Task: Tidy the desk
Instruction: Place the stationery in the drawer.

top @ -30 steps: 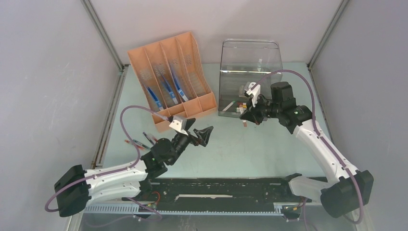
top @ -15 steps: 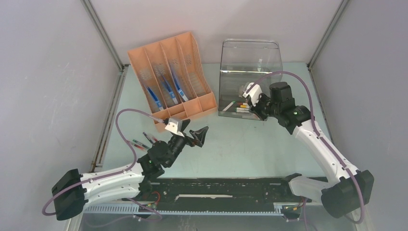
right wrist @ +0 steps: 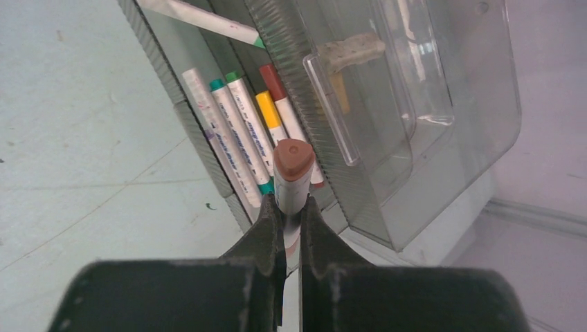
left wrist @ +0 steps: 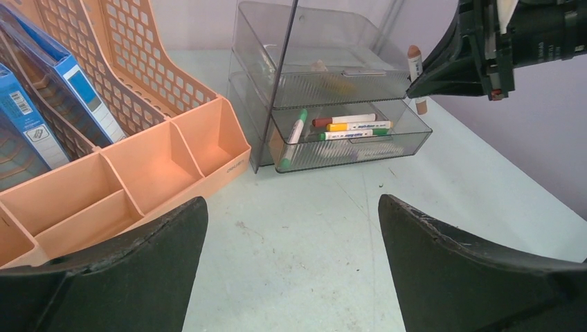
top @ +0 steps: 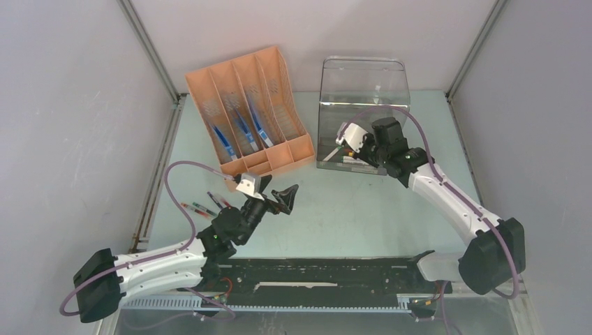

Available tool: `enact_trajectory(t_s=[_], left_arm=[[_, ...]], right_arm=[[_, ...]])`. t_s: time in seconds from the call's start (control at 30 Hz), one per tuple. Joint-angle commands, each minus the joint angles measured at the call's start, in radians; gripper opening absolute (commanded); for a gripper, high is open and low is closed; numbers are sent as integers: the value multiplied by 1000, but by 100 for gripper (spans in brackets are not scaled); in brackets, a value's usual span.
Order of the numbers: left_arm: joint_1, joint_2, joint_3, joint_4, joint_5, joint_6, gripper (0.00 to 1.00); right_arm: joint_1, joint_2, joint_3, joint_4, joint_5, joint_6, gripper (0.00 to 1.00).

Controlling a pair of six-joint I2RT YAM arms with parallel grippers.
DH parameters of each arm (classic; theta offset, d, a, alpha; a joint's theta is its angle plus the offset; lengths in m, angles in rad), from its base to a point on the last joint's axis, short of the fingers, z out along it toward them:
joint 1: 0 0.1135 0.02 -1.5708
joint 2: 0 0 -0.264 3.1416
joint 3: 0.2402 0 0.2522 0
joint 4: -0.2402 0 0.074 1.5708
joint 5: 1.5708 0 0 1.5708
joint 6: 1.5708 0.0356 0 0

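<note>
The pale mint-green desk (top: 363, 216) carries an orange file organizer (top: 248, 112) and a clear drawer box (top: 359, 105). My right gripper (right wrist: 291, 207) is shut on a brown-capped marker (right wrist: 293, 169), held just above the box's pulled-out lower drawer (right wrist: 173, 104), where several markers (right wrist: 235, 138) lie. In the top view the right gripper (top: 359, 155) is at the drawer's front. My left gripper (top: 286, 197) is open and empty, low over the middle of the desk; in its wrist view (left wrist: 291, 204) only bare desk lies between the jaws.
Several loose pens (top: 206, 206) lie on the desk to the left of my left arm. Blue folders (top: 241, 132) stand in the organizer's slots. The upper drawer (right wrist: 387, 90) is shut. A black rail strip (top: 314, 276) runs along the front edge.
My right gripper has turned and moved a little lower with the marker, staying by the drawer box's open lower drawer. My left arm has drawn back slightly to the left.
</note>
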Motion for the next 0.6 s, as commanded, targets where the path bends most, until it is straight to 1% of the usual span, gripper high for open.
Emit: enact_trajectory(t_s=[0.0, 0.07, 0.27, 0.37, 0.5, 0.57], left_arm=[[11, -16, -5, 23, -26, 11, 100], [12, -15, -5, 22, -26, 11, 100], [15, -15, -4, 21, -26, 7, 100], [17, -14, -4, 22, -28, 5, 100], [20, -10, -3, 23, -27, 0, 100], [22, -9, -4, 23, -25, -2, 100]], right_arm=[[17, 34, 37, 81, 93, -51, 0], [21, 54, 37, 95, 108, -56, 1], [27, 106, 38, 126, 145, -59, 12], [29, 125, 38, 135, 157, -53, 20], [32, 146, 38, 132, 163, -31, 35], [36, 150, 38, 125, 159, -17, 40]])
